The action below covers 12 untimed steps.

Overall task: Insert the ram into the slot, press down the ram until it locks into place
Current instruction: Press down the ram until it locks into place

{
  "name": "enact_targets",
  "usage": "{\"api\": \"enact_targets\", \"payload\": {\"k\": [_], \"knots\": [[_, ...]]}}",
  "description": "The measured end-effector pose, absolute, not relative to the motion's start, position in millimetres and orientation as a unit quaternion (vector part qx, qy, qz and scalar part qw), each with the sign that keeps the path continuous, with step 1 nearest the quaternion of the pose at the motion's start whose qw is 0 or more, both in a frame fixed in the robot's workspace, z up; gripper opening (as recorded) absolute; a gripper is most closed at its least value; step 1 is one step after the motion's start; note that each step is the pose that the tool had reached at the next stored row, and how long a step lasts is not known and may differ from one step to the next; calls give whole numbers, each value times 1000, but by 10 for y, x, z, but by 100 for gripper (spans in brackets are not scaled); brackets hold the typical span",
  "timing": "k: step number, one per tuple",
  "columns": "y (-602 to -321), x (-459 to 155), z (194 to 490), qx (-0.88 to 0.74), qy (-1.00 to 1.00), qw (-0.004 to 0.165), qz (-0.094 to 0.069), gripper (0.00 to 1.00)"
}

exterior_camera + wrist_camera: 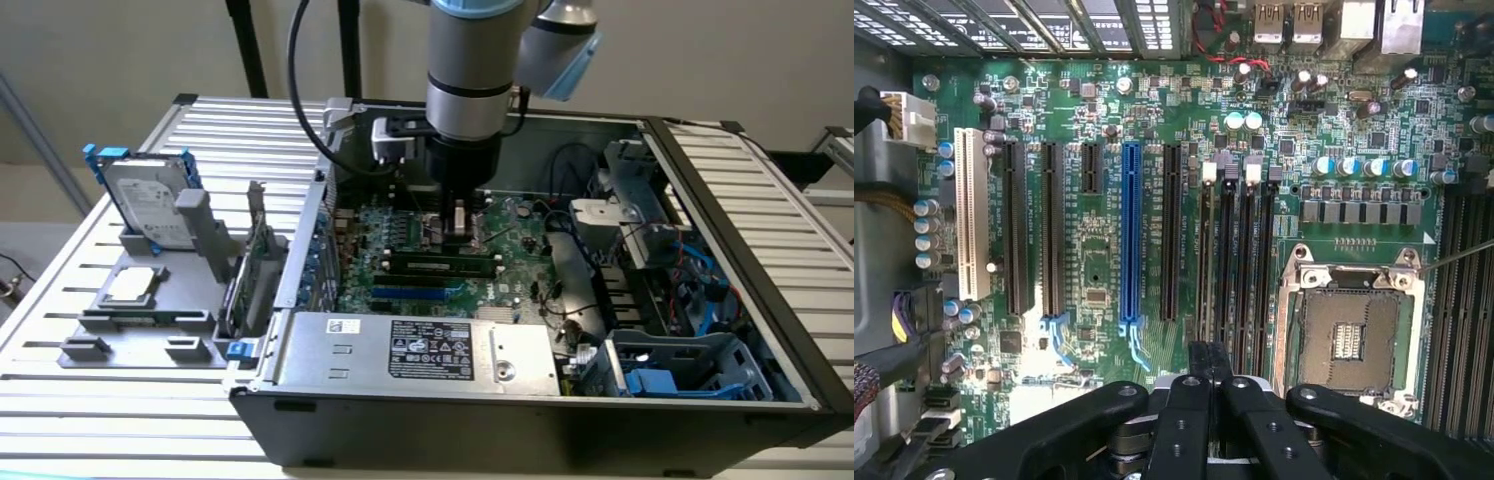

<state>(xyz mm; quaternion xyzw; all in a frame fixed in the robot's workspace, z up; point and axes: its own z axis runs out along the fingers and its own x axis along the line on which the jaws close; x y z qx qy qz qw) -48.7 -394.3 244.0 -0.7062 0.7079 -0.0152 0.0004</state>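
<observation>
We look down into an open computer case (534,420) lying on a slatted counter (120,400), with the arm reaching in over the motherboard (1094,270).

Our landmark is the blue slot (414,293). The ram (434,266) lies just beside it, on the side nearer the arm and parallel to it. Its long axis runs across the exterior view from left to right. It sits along the row of black memory sockets, with a pale clip at each end. We cannot tell whether it is fully seated or locked.

The gripper (461,240) hangs straight down from the arm. It is directly over the middle of the ram's length, on the ram's side away from the blue slot, and very close to its top edge. We cannot tell whether it touches.

From the wrist, the fingers (1189,420) are drawn narrow, nearly together, and we see nothing held between them. They point at the slot (1247,270) group, which lies between the blue slot and the bare processor socket (1349,335). The sockets run lengthwise away from the fingers.
</observation>
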Motion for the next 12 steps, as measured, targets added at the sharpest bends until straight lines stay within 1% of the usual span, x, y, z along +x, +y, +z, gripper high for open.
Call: {"api": "enact_targets", "payload": {"k": [12], "knots": [[-3912, -499, 2291, -706, 708, -5, -20, 10]]}}
